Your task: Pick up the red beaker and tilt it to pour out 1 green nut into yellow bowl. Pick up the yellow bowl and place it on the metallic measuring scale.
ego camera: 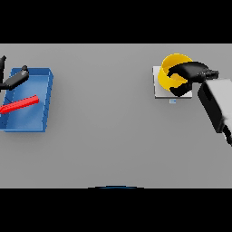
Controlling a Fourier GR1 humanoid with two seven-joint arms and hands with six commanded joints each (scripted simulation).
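The yellow bowl [171, 68] stands on the metallic measuring scale [158, 90] at the far right of the table. My right hand [189, 72] reaches in from the right, its fingers and thumb curled round the bowl's right rim. The red beaker [20, 104] lies on its side inside a blue bin [43, 99] at the far left. Above the bin's back left corner is my left hand [13, 79], with its fingers straight and apart from the beaker. No green nut shows; the bowl's inside is partly hidden by my right hand.
The scale has a small display [172, 101] on its near edge. My right forearm [217, 106] slants across the table's right edge. Grey tabletop [108, 113] stretches between the bin and the scale.
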